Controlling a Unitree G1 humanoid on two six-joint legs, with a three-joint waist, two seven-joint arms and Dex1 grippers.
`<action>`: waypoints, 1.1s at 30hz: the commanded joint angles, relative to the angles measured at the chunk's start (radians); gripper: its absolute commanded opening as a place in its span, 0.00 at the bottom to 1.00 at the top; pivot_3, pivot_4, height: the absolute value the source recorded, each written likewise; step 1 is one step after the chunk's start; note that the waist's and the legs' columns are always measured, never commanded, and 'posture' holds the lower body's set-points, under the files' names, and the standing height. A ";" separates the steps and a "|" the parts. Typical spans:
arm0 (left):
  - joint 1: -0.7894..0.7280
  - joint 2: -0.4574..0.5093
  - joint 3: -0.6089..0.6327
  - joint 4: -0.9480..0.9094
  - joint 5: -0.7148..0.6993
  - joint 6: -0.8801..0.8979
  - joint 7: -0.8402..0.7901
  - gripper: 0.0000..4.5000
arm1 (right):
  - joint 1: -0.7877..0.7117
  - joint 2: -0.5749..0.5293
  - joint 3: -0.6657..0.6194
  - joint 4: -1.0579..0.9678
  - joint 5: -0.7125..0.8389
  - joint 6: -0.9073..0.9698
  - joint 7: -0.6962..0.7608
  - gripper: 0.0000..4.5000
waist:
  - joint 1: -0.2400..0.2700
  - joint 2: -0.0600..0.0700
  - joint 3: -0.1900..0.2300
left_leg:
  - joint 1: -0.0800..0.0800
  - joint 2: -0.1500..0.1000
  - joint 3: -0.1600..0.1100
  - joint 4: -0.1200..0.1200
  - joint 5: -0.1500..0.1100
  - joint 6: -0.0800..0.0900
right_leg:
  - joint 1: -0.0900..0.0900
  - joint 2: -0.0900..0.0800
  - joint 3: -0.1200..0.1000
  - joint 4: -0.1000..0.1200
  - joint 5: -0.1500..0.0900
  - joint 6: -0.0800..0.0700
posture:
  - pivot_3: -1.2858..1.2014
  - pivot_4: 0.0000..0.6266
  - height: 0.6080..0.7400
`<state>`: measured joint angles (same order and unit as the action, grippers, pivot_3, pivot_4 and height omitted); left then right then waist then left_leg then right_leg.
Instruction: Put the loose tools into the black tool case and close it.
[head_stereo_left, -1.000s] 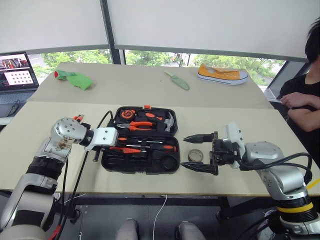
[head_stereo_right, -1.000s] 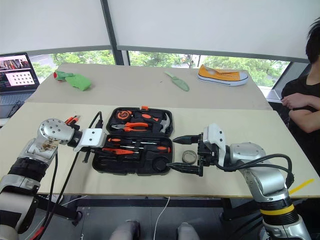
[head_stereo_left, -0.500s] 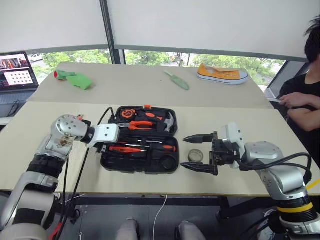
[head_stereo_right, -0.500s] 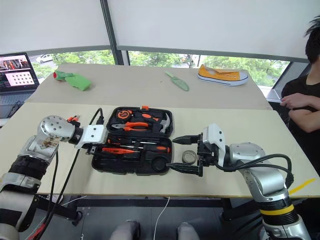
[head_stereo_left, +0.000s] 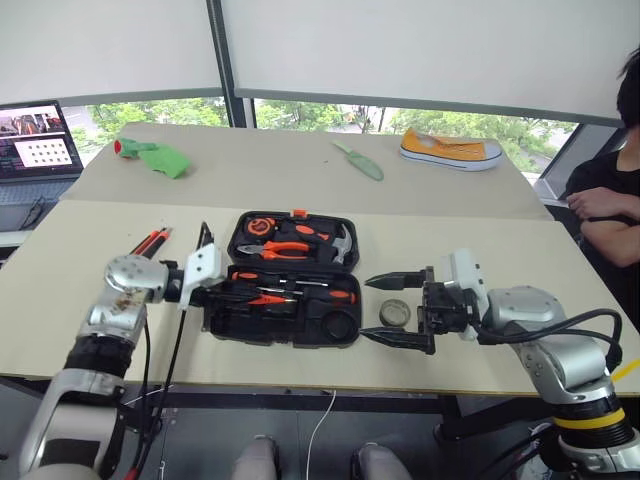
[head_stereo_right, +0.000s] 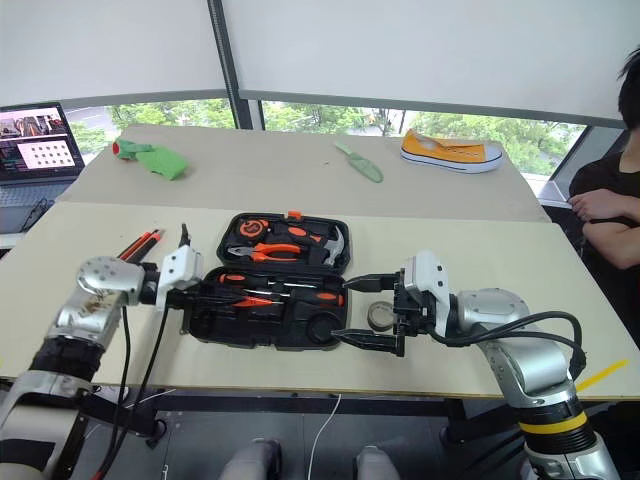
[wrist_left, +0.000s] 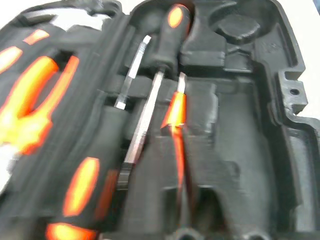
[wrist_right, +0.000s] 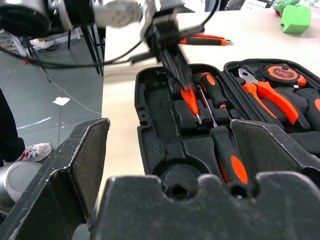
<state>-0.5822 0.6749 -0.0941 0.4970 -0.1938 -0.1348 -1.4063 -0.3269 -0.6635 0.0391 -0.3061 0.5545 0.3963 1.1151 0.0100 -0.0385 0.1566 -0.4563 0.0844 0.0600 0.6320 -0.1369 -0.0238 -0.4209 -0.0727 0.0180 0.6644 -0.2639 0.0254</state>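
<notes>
Black tool case (head_stereo_left: 290, 322) lies open; grey tape roll (head_stereo_left: 393, 313) just beside it.

Seated person (head_stereo_left: 612, 205) at three o'clock, cropped by the frame edge. Laptop (head_stereo_left: 38, 140) at ten o'clock, likewise half cut off. Pliers (wrist_left: 27, 107) smeared by blur.

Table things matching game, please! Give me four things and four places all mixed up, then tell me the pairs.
Things:
1. yellow shoe
2. tape roll
3. pliers
4. green trowel

Places:
A. inside the black tool case
B. on the near table, just right of the case
C. right end of the far table
D. middle of the far table

Pairs: 1-C, 2-B, 3-A, 4-D
</notes>
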 joint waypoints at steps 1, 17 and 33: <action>-0.020 -0.008 0.024 0.035 0.023 -0.059 0.067 0.03 | 0.002 -0.001 -0.016 -0.035 0.015 -0.007 -0.002 1.00 | 0.001 0.000 0.000 | 0.000 0.000 0.000 0.000 0.000 0.000 | 0.000 0.000 0.000 0.000 0.000 0.000 | 0.52 0.24 1.00; -0.007 -0.023 0.018 0.096 0.035 -0.072 0.113 0.03 | 0.032 0.003 -0.028 -0.053 0.023 -0.003 -0.021 1.00 | 0.002 0.001 -0.001 | 0.001 0.000 0.000 0.000 0.000 0.000 | 0.002 0.000 0.000 0.000 0.000 0.000 | 0.52 0.24 1.00; 0.827 -0.054 0.903 -0.352 -0.311 0.168 0.685 0.99 | 0.151 0.240 -0.097 0.071 -0.083 -0.486 -0.062 1.00 | -0.015 -0.001 -0.001 | 0.006 0.000 0.001 -0.005 0.000 -0.001 | 0.003 -0.003 -0.002 -0.002 0.000 0.000 | 0.52 0.24 1.00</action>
<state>0.2261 0.6222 0.7380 0.1620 -0.4904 0.0277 -0.7803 -0.1798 -0.4215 -0.0454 -0.2311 0.4840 -0.0308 1.0585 -0.0049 -0.0391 0.1558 -0.4480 0.0847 0.0610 0.6274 -0.1376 -0.0252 -0.4191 -0.0765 0.0154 0.6620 -0.2643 0.0252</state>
